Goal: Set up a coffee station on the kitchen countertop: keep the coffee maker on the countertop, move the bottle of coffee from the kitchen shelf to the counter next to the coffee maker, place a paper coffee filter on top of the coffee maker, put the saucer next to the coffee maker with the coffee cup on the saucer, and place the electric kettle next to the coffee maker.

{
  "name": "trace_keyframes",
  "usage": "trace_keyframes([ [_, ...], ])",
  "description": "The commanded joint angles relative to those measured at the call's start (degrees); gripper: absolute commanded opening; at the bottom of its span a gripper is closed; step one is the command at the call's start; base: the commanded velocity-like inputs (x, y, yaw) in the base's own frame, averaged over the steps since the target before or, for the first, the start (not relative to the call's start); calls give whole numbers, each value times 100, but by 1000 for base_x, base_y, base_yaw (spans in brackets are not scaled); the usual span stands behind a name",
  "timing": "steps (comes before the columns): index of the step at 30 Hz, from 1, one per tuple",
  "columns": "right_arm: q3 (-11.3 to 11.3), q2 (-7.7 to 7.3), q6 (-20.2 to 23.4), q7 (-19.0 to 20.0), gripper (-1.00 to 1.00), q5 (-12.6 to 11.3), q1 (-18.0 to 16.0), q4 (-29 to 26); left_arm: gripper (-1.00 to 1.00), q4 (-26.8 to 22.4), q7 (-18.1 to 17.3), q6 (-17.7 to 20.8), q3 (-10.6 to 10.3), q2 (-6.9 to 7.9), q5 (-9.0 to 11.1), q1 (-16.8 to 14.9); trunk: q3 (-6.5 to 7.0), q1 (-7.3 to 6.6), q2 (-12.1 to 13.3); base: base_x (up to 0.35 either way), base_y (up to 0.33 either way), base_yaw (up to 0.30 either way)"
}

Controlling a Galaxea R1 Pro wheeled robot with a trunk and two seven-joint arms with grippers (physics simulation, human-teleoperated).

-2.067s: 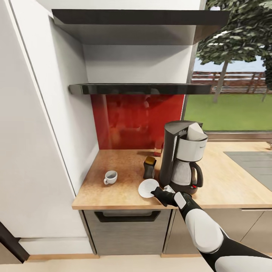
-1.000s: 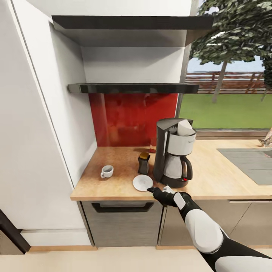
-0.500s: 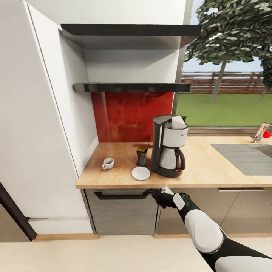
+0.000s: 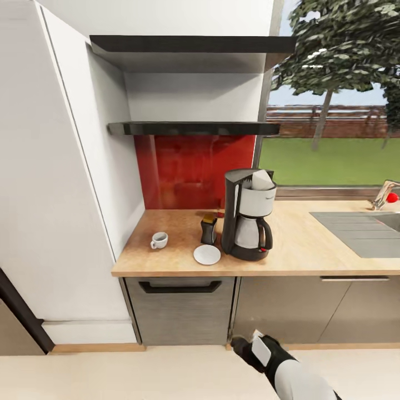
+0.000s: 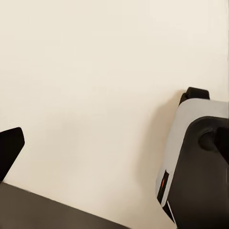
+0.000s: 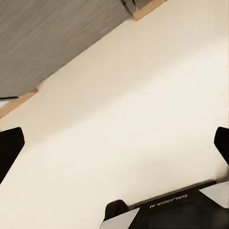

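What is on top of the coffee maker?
A white paper coffee filter sits in the open top of the coffee maker, its point sticking up. Its lower part is hidden inside the machine.

From where I stand, the right arm (image 4: 289, 373) is a smooth white shell ending in a black wrist section, with a small pale rectangular panel on the black part just above the glossy white forearm. Seen along the right gripper (image 6: 114, 145), its fingers (image 6: 9, 148) are plain matte black, blunt-ended slabs, and beneath them runs a black band with small white lettering, too tiny to read, above a pale grey casing. The left fingers (image 5: 10, 147) are the same flat black, beside a rounded grey-and-black body part carrying a small orange-red mark.
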Motion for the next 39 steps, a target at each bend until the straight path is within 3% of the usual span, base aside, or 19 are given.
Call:
trace_keyframes([
  [1, -36, 7, -134, -98, 100, 265, 157, -16, 100, -12, 28, 28, -95, -25, 59, 0, -10, 3, -10, 0, 0, 0],
  [7, -32, -17, -433, -385, 100, 1241, 787, -3, 100, -9, 29, -112, -478, -91, 57, 0, -10, 3, -10, 0, 0, 0],
  [10, -29, -188, -477, -410, 100, 1692, 1074, 12, 100, -5, 28, -390, -666, -101, 57, 1, -10, 3, -10, 0, 0, 0],
  [15, -26, -479, -680, -348, 100, 2449, 1471, 107, 100, -3, 27, -532, -821, -133, 53, 0, -10, 3, -10, 0, 0, 0],
  [19, -27, -537, -839, -218, 100, 2908, 1596, 499, 100, -10, 18, -587, -846, -149, 53, 1, -10, 3, -10, 0, 0, 0],
  [24, -29, -543, -882, -207, 100, 3064, 1616, 606, 100, -12, 19, -777, -850, -146, 49, 2, -10, 3, -10, 0, 0, 0],
  [34, -50, -511, -893, -213, 100, 3059, 1621, 644, 100, -1, 20, -1007, -849, -145, 53, -15, -10, 3, -10, 0, 0, 0],
  [39, -57, -503, -893, -218, 100, 3060, 1621, 651, 100, 385, 12, -1069, -820, -149, 84, -11, -9, 3, -10, 0, 0, -16],
])
